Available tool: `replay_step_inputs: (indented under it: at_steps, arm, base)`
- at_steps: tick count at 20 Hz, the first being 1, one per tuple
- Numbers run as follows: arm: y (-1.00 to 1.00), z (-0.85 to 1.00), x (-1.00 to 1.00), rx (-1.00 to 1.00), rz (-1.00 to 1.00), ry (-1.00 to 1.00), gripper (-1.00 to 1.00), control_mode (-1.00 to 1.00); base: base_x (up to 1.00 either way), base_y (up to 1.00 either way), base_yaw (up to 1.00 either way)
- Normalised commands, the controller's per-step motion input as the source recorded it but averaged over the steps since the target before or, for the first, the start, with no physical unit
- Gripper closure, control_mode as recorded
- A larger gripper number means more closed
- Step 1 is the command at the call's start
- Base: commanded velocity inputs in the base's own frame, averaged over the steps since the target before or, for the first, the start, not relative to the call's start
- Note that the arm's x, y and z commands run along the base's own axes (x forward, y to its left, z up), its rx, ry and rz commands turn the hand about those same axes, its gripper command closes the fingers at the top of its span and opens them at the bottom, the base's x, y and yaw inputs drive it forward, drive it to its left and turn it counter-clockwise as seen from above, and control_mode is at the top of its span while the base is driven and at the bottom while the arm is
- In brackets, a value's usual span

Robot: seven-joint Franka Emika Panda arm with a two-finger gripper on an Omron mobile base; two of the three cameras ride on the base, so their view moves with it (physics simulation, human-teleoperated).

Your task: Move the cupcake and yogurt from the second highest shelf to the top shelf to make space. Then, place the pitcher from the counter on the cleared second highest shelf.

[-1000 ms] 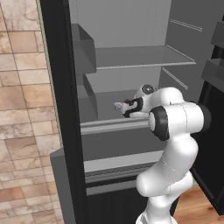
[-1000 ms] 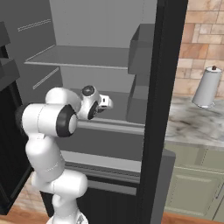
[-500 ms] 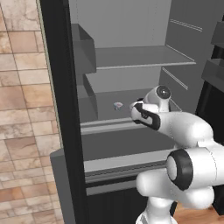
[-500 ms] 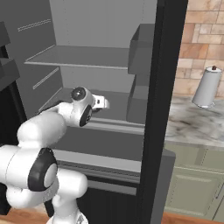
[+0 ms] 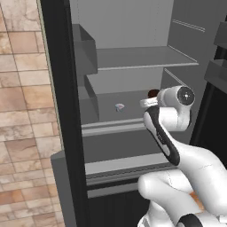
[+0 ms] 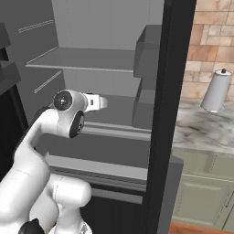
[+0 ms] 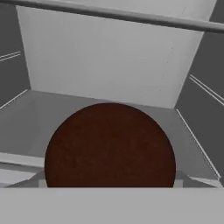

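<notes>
Cupcake (image 7: 110,146) is held in the hand, very close: in the hand view its dark maroon top is centered, low, at 6 o'clock. Round thing, so no long axis to align with; approach direction matters more than roll. In the left base view the cupcake (image 5: 153,93) peeks out just behind the wrist, at approx. 9 o'clock from the white joint, in front of the second highest shelf (image 5: 119,103), toward its right side.

The hand's fingers are hidden by the wrist and cupcake, but they are closed on the cupcake, holding it, as far as I can judge. I think the step is lifting the held cupcake out; next is carrying it up to the top shelf, w/o pushing it to the back wall.

Fridge contents: yogurt (image 5: 119,107) sits on the same shelf, well apart from the cupcake, at 9 o'clock from it, near the front edge. Top shelf (image 5: 142,57) carries nothing I can see. On the counter (image 6: 201,132) a white cylinder (image 6: 215,90) stands.
</notes>
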Motion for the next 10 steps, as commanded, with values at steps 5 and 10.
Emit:
replay_step_inputs:
  at_steps: [5, 10]
  arm:
    - [0.04, 1.0, -0.81, 0.0, 0.0, -0.04, 1.0, -1.0]
    - [0.12, 1.0, -0.5, 0.0, 0.0, 0.0, 1.0, -1.0]
  base:
    - [0.0, 0.0, 0.0]
    - [0.0, 0.0, 0.0]
